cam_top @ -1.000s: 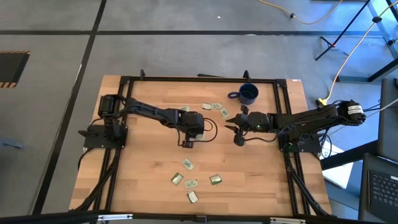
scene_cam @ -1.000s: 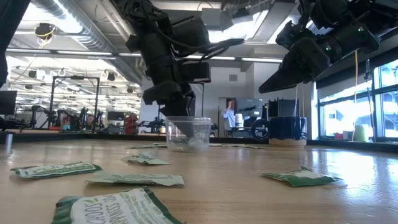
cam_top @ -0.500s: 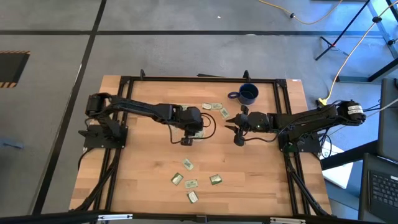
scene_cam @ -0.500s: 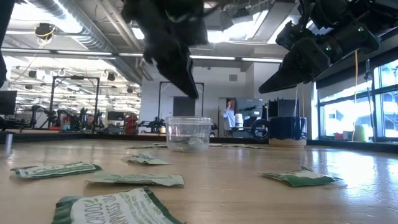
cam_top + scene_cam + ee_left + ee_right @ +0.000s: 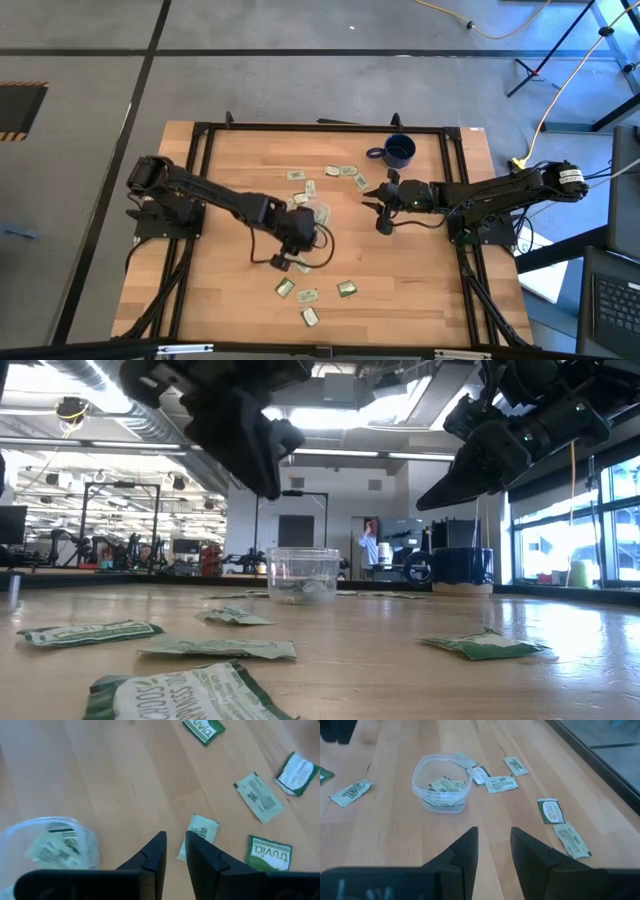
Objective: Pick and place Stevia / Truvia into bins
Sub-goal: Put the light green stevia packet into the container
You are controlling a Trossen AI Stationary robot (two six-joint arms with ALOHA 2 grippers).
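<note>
Overhead and wrist views, two-arm sachet sorting. We see the left hand [image 5: 282, 262] poised above the near half of the wooden surface [image 5: 220, 290], away from the clear cup [image 5: 318, 214] and over the nearer group of sachets [image 5: 305, 296]. Its fingers [image 5: 156, 851] stand nearly together with only a narrow gap, and nothing lies between them. Directly beyond the fingertips lies one pale sachet [image 5: 198, 835]; three more, including a green-edged Truvia packet [image 5: 269, 853], lie just beside it.

The cup [image 5: 442, 783] sits upright near the middle of the surface and already holds several sachets. A second group of sachets [image 5: 495, 776] lies beside the cup, on the side toward the blue mug [image 5: 398, 151]. The right hand [image 5: 378, 208] hovers off the surface between cup and mug, its fingers [image 5: 462, 851] parted and empty.

We judge the next step to be a descent onto the pale sachet. Risks:
- The paper lies flat, so fingers this close together may slide over it, or push it along the surface, unless they spread first.
- Neighbouring sachets are near enough that a slightly offset descent could pinch two, or nudge one aside.
- On the return, a low approach could strike the light cup's rim and tip it.
</note>
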